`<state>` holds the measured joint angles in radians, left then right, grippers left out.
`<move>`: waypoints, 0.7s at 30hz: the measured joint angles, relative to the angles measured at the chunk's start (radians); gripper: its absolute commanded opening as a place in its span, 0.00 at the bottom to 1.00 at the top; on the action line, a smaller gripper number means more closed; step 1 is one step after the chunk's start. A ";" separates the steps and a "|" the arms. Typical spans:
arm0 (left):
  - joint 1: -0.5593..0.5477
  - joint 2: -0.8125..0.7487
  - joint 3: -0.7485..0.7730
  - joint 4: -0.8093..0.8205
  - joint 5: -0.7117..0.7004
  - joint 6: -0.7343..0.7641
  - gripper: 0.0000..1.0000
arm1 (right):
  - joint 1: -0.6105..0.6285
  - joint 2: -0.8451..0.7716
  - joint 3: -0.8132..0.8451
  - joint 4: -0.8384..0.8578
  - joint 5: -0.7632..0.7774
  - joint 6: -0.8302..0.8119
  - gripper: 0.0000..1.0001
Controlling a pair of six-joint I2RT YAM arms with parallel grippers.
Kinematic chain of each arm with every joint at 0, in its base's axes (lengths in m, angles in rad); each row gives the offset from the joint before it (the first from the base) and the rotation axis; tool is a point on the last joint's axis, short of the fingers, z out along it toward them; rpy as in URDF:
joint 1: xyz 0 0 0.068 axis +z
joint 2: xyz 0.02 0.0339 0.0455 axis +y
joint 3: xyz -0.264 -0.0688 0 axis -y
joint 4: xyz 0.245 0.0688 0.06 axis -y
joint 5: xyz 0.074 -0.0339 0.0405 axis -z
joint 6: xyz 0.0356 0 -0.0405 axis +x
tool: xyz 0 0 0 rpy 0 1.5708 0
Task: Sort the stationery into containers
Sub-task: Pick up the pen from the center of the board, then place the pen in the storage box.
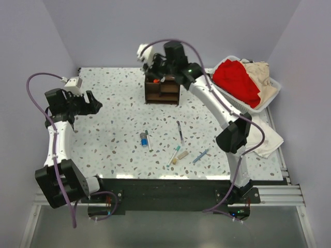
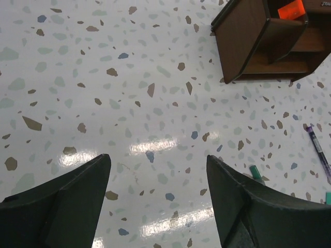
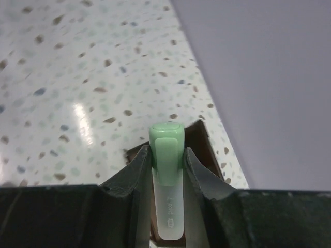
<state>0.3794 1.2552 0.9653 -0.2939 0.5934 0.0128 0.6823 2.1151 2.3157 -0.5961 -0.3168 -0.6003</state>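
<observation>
1. The right gripper (image 3: 165, 155) holds a green-capped marker (image 3: 166, 139). Its two fingers (image 3: 132, 175) squeeze the marker from both sides so it cannot slip out. The green cap pokes out past the fingertips.
2. The marker hangs right over the brown organiser (image 1: 162, 92) at the far side of the table (image 1: 114, 93). I think it is held there so it can go down into one of the open boxes. I cannot tell which box.
3. Something orange (image 2: 290, 9) already sits in a top box of the organiser.
4. The left gripper (image 2: 158, 160) is spread wide and holds nothing. It hovers over bare table on the left, well apart from the organiser. That is likely so it keeps out of the other arm's way.
5. More stationery lies flat in the middle of the table, nearer the arms: a stubby blue-grey cylinder (image 1: 143, 140), a dark pen (image 1: 180, 132), a white pen with a teal tip (image 1: 173, 155), a tan bit (image 1: 177, 160) and a light blue pen (image 1: 200, 156).
6. Most of these lie apart from each other. The tan bit lies just beside the white pen, so it may be harder to grab alone.
7. The job looks only partly done, because these things are not yet in the organiser.
</observation>
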 measured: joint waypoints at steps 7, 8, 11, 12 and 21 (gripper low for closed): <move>-0.002 0.027 0.000 0.054 0.048 -0.026 0.79 | -0.165 0.137 0.037 0.330 0.031 0.404 0.00; -0.005 0.032 0.000 0.055 0.051 -0.027 0.79 | -0.165 0.160 0.037 0.360 0.031 0.443 0.00; -0.014 0.043 0.000 0.050 0.055 -0.023 0.78 | -0.154 0.258 0.053 0.457 0.031 0.584 0.00; -0.017 0.045 0.000 0.043 0.054 -0.016 0.78 | -0.152 0.290 0.064 0.479 0.031 0.621 0.00; -0.025 0.052 0.000 -0.019 0.053 0.035 0.78 | -0.144 0.399 0.093 0.629 0.039 0.789 0.00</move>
<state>0.3542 1.3075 0.9653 -0.3130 0.6460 0.0483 0.5385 2.5137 2.4088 0.0334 -0.2779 0.1890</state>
